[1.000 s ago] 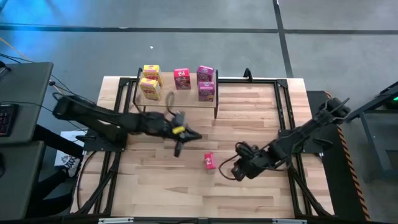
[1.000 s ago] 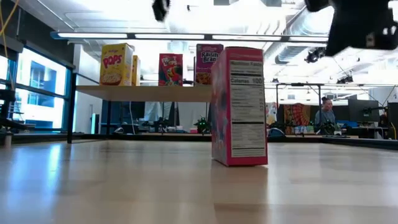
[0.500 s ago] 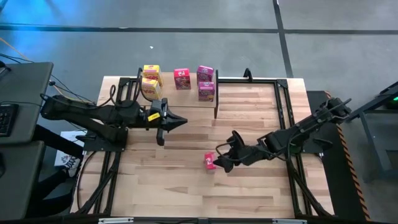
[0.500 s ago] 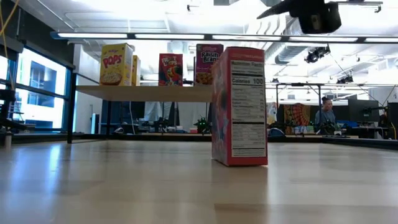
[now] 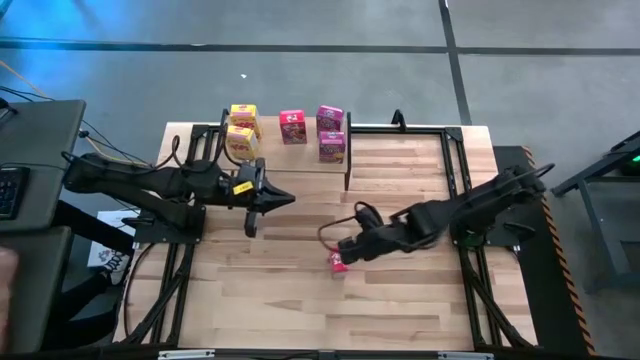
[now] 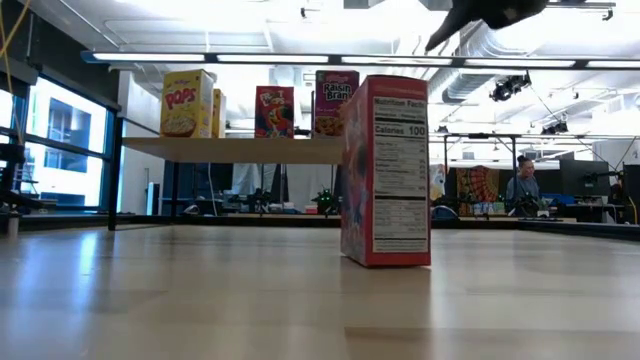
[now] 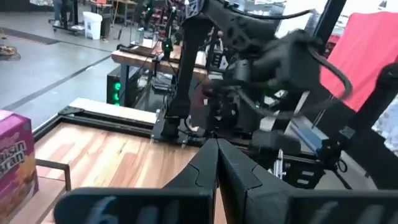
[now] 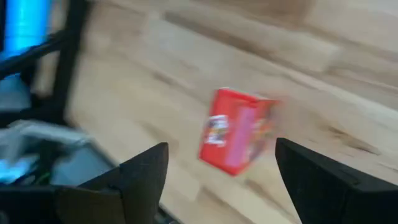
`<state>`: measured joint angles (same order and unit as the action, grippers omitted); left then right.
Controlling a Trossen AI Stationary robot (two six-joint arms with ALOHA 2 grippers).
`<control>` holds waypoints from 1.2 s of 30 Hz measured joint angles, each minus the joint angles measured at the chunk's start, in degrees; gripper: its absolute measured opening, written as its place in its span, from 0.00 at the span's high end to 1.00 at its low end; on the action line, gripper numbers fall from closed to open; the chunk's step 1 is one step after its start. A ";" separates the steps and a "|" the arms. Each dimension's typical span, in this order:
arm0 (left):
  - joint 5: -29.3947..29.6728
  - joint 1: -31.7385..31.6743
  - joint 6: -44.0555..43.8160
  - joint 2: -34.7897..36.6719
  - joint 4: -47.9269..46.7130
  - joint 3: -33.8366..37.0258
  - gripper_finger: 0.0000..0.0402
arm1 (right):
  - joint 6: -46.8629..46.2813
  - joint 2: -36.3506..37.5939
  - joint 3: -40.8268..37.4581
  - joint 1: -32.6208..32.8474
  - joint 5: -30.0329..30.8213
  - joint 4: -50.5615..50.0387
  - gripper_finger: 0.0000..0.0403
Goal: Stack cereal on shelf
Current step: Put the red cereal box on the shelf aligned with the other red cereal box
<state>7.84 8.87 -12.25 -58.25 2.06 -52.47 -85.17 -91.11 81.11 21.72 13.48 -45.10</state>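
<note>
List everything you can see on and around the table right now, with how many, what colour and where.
Yellow cereal boxes: two, yellow, left end of the shelf top.
Pink and purple cereal boxes on shelf: three, one pink and two purple, middle and right of the shelf top.
Pink cereal box on table: one, pink, upright on the table, near the right gripper.
Shelf: one, light wood top with black legs, far side of the table.
Table: one, light wood.
Person: one, seated in the room behind.
Left gripper: shut, empty, in front of the shelf.
Right gripper: open, above the pink box on the table.
</note>
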 joint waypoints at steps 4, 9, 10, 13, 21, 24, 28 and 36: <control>0.00 -0.61 0.45 1.24 -2.35 -0.01 1.00 | -5.70 -8.21 11.37 -0.03 2.58 -12.33 0.29; 0.00 -0.72 0.44 1.18 -2.95 -0.02 1.00 | -10.12 -17.69 22.76 -0.34 4.46 -20.52 0.29; 0.00 -0.72 0.44 1.20 -2.95 -0.02 1.00 | -10.45 -19.41 24.55 -0.36 4.45 -21.85 0.29; 0.00 -0.72 0.46 1.20 -3.91 -0.02 1.00 | -10.67 -24.13 29.58 -0.50 4.62 -24.64 0.29; -0.02 -0.72 0.46 1.18 -4.02 -0.02 1.00 | -14.15 -30.66 35.10 -0.88 3.93 -31.19 0.29; -0.31 -0.72 0.43 1.18 -4.04 -0.02 1.00 | -15.40 -31.31 35.14 -0.86 4.29 -31.41 0.29; -1.63 -0.72 0.44 1.18 -4.02 -0.02 1.00 | -15.41 -32.67 35.14 -0.73 3.19 -31.87 0.29; -1.73 -0.72 0.42 1.18 -3.97 -0.02 1.00 | -15.38 -36.14 35.14 -0.69 2.44 -31.29 0.29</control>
<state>6.11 8.14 -11.84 -57.08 -1.91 -52.49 -100.55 -127.25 116.25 21.04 15.92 -76.39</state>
